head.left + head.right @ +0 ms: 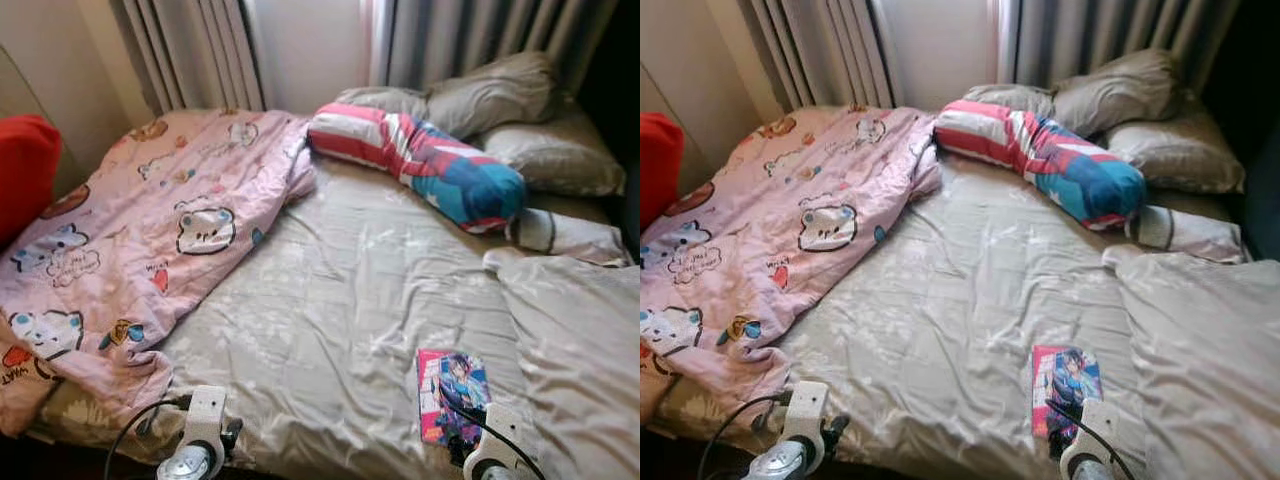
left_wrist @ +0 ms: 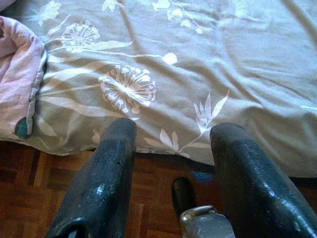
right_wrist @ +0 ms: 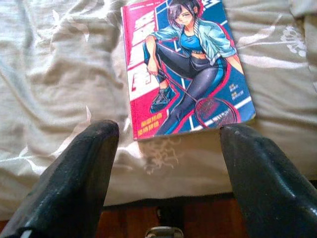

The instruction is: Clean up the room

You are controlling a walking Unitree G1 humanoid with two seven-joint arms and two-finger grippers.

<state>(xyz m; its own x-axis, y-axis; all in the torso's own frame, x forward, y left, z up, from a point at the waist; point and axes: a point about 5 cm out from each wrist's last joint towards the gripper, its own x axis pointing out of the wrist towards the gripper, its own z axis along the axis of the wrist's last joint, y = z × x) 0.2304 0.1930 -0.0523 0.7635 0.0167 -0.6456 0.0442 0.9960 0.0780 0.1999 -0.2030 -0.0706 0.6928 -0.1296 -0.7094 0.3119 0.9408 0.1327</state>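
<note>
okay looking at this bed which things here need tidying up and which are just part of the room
To tidy:
comic book, lying flat near the bed's foot edge, ahead of the open right gripper
pink blanket, rumpled

Just there:
grey pillows
striped bolster
curtains
red cushion
left gripper, open at the bed edge

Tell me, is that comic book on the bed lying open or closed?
Closed. The comic book lies flat on the grey sheet with its front cover facing up, no pages showing, just ahead of the open right gripper.
</note>
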